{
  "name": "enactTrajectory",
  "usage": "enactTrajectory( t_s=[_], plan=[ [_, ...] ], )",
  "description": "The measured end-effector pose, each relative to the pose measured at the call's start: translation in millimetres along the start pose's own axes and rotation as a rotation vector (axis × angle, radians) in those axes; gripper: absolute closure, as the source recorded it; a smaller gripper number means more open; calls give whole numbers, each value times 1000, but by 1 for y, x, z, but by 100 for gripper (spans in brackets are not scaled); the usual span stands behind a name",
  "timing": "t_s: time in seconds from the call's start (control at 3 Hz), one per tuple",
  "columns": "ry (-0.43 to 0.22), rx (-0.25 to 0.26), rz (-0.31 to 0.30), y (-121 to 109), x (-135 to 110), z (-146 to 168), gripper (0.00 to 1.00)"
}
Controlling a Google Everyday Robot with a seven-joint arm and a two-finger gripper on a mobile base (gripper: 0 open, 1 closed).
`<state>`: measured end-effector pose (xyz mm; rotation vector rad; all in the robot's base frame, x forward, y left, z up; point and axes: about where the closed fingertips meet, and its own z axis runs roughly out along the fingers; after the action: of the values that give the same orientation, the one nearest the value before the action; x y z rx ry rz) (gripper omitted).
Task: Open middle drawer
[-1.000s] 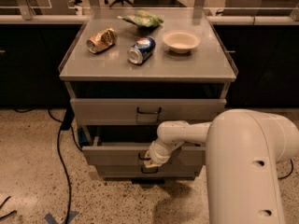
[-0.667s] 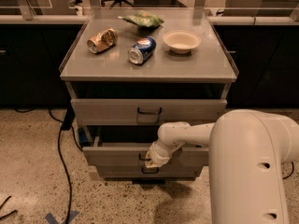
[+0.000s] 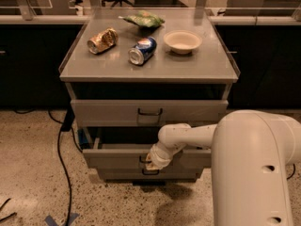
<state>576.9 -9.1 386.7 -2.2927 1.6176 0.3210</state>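
Tool at the handle of the middle drawer, which stands partway out of the cabinet.

The middle drawer [image 3: 113,157] sits low and centre in the frame, its grey front running left to right and standing proud of the top drawer [image 3: 103,113] above, with a dark gap open behind it; the lowest drawer front [image 3: 122,174] lies just beneath. The tool [image 3: 151,163] is right at the drawer's centre, against the small dark handle [image 3: 142,159], so I judge any further pull runs toward the bottom of the frame, square to that front. Whether the tool is clamped on the handle I cannot tell. The white arm [image 3: 188,134] reaches leftward from the bulky body at lower right, its wrist bent down-left to the handle. The counter [image 3: 207,69] on top is not involved.
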Motion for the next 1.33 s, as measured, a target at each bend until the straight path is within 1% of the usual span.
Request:
enactTrajectory(
  t_s=[1.0,1.33],
  plan=[
    [-2,-1,7,5,-5,1,100],
    [-2,-2,10,10,-8,2,100]
  ],
)
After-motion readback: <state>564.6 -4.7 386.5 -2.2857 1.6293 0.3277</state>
